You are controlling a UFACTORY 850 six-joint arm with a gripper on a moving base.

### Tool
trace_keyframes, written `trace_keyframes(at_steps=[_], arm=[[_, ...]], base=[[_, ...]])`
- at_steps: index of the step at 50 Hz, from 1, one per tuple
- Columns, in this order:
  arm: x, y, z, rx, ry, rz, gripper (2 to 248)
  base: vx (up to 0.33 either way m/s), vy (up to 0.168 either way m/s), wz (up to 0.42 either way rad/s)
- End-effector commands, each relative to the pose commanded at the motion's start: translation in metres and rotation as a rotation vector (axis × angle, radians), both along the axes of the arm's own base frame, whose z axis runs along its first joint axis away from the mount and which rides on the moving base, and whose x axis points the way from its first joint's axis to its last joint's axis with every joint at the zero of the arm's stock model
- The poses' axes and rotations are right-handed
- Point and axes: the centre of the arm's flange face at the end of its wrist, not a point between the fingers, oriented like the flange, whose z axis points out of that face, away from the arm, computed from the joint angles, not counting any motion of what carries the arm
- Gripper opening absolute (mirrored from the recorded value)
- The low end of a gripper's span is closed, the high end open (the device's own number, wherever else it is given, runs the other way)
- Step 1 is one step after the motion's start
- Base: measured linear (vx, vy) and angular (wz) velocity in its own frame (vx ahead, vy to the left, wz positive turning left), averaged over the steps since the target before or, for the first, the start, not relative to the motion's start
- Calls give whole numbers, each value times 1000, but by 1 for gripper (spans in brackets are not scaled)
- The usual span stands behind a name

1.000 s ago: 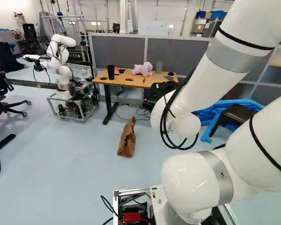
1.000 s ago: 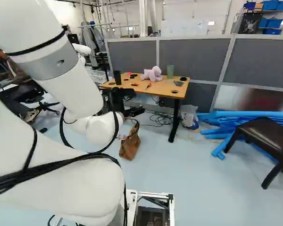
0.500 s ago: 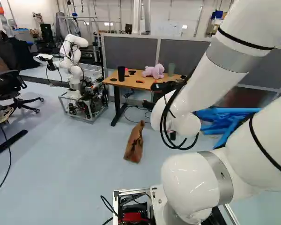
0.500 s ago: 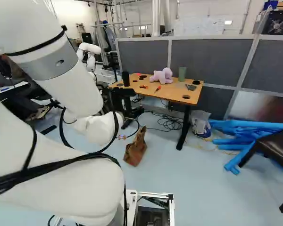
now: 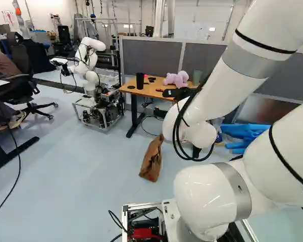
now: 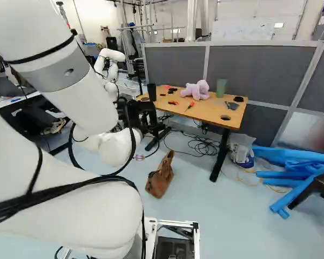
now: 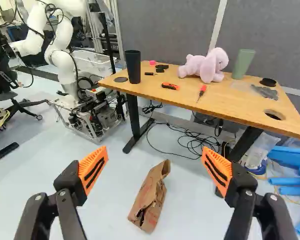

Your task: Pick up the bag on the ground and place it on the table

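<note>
On pale floor [image 7: 107, 175], brown bag [image 7: 151, 196], wooden table [image 7: 235, 104] beyond, grey partition [image 7: 165, 30]

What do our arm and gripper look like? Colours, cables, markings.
Arm: glossy white, thick rounded tubes, grey bands and thin black straps around them. Black cables run along the outside and loop near the elbow. Gripper: black linkages with visible screws; wedge-shaped jaws with orange pads, dark slots in them.

Bright, even light, glints on white arm [image 5: 204, 194]; sheen on floor [image 5: 76, 171]
</note>
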Motion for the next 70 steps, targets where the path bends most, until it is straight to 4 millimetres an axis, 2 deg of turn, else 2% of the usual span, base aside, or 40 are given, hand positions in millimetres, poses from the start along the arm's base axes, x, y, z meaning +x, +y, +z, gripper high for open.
trace_keyframes(at_steps=[28, 46, 70], arm=[[0, 0, 0, 0, 0, 0, 247], [25, 0, 3, 0, 10, 0, 247], [73, 0, 4, 0, 50, 0, 247]], base=[[142, 3, 3], [29, 1, 0], [0, 0, 0]])
